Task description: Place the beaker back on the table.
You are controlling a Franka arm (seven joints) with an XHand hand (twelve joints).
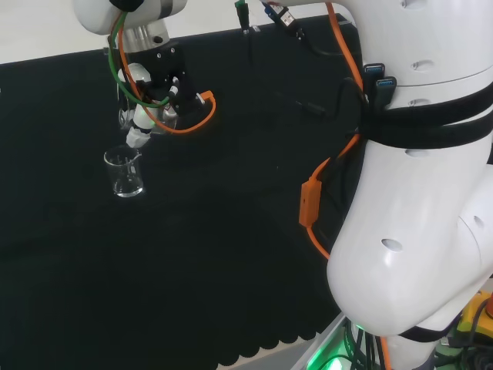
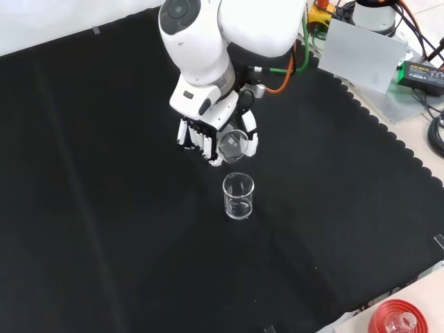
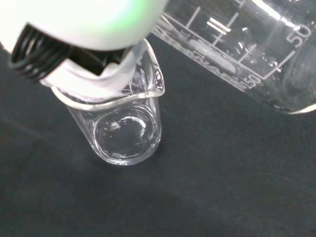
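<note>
A clear glass beaker (image 2: pixel 233 144) hangs tilted above the cloth, with the fingers and thumb of my hand (image 2: pixel 208 139) curled round it. In the wrist view this held beaker (image 3: pixel 247 44) shows its printed scale close up. A second clear beaker (image 2: pixel 238 196) stands upright on the black cloth just in front of and below the hand, apart from it. The head view has the hand (image 1: pixel 146 116) at the far left of the bench, and the standing beaker (image 1: pixel 125 173) right under it. In the wrist view the standing beaker (image 3: pixel 123 128) looks empty, partly behind a white fingertip (image 3: pixel 89 84).
Black cloth (image 2: pixel 104 229) spreads wide all round the standing beaker. A red ribbed stand (image 2: pixel 397 320) with glassware sits off the cloth at the front view's lower right. A grey box (image 2: pixel 364 52) and cables lie past the scalloped edge. The arm's white links (image 1: pixel 416 193) rise at the head view's right.
</note>
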